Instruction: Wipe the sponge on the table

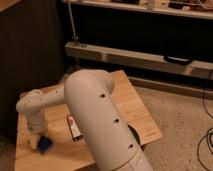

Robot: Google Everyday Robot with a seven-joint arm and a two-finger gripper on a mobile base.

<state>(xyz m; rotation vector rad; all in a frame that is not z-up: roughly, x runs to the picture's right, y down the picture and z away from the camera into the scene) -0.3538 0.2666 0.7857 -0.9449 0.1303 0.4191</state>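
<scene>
The sponge (45, 144), a small dark blue block, rests on the front left part of the light-brown wooden table (135, 107). My gripper (37, 140) points down at the table's left side, right at the sponge. The white arm (95, 112) reaches from the bottom centre across the table to the left and hides the middle of the tabletop.
A flat white-and-red rectangular object (74, 127) lies on the table just right of the sponge. A dark round thing (134, 135) shows behind the arm near the table's front right edge. A long grey shelf (140, 57) runs behind the table. Cables (205, 135) lie on the carpet at right.
</scene>
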